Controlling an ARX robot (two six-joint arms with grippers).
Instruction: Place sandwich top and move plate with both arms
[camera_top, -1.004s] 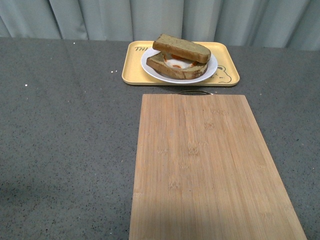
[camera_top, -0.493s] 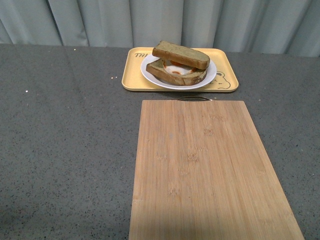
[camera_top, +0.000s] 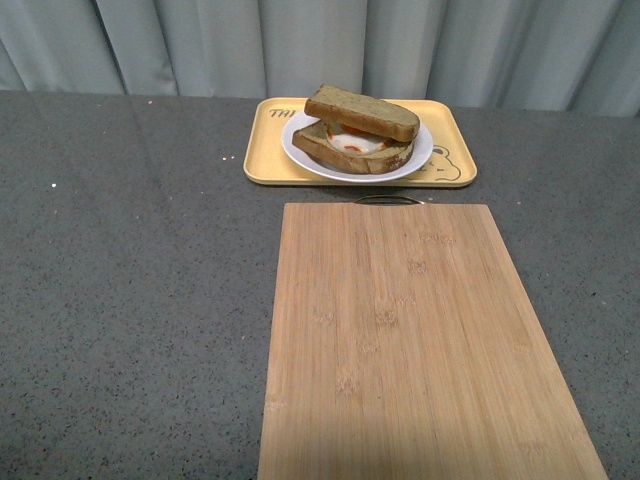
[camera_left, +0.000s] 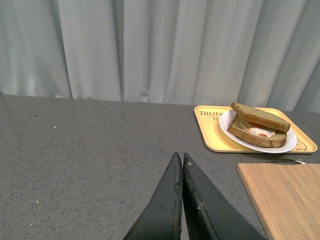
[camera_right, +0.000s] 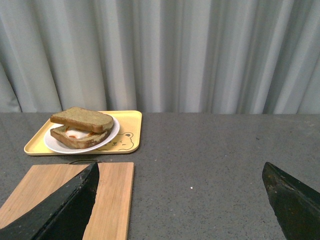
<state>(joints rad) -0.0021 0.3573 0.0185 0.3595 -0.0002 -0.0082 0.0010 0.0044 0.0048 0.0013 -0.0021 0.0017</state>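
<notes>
The sandwich top, a plain brown bread slice, lies tilted on a lower slice bearing a fried egg. Both sit on the small round white plate at the far middle of the table. The sandwich top also shows in the left wrist view and the right wrist view, as does the plate. Neither arm shows in the front view. My left gripper is shut and empty, well short of the plate. My right gripper is wide open and empty, also far from it.
The plate stands on a yellow bear-print tray. A large wooden cutting board with a metal handle lies in front of the tray, reaching the table's near edge. Grey curtains hang behind the dark speckled table.
The front view has shifted slightly, so tray and board sit a little lower in the picture. The sandwich, plate and board keep their places relative to each other.
</notes>
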